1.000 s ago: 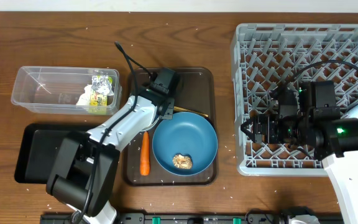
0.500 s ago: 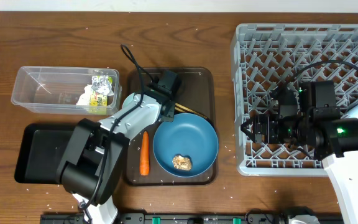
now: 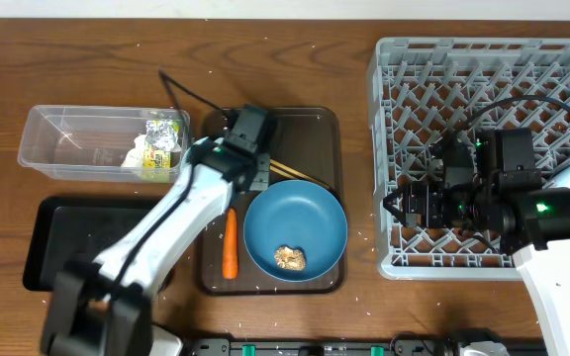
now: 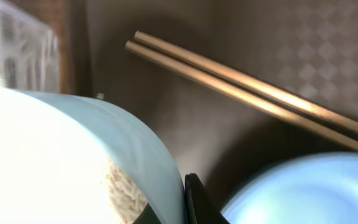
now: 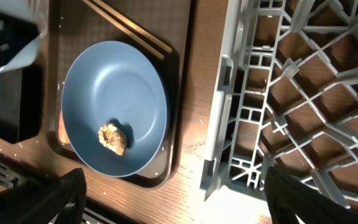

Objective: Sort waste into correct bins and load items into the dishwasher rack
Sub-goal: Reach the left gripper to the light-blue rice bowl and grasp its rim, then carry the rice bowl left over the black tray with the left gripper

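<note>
My left gripper (image 4: 174, 210) is shut on the wall of the small light-blue cup (image 4: 135, 149), which holds white rice (image 4: 122, 190). In the overhead view this gripper (image 3: 248, 158) is over the left part of the brown serving tray. The wooden chopsticks (image 3: 297, 174) lie on the tray beside the dark-blue plate (image 3: 300, 220), which holds a brown food lump (image 3: 290, 257). The orange carrot (image 3: 230, 244) lies left of the plate. My right gripper (image 3: 396, 208) is open and empty over the front left corner of the grey dishwasher rack (image 3: 483, 79).
The clear tub (image 3: 67, 138) at the left holds the yellow-green wrapper (image 3: 166, 138) and crumpled white paper (image 3: 133, 156). The black tray (image 3: 52, 242) lies in front of it. The brown serving tray (image 3: 310, 127) sits mid-table. The white bowl and white-pink cup are out of view.
My left arm has swung and its gripper has moved a little to the left over the serving tray. The right arm has not moved.
</note>
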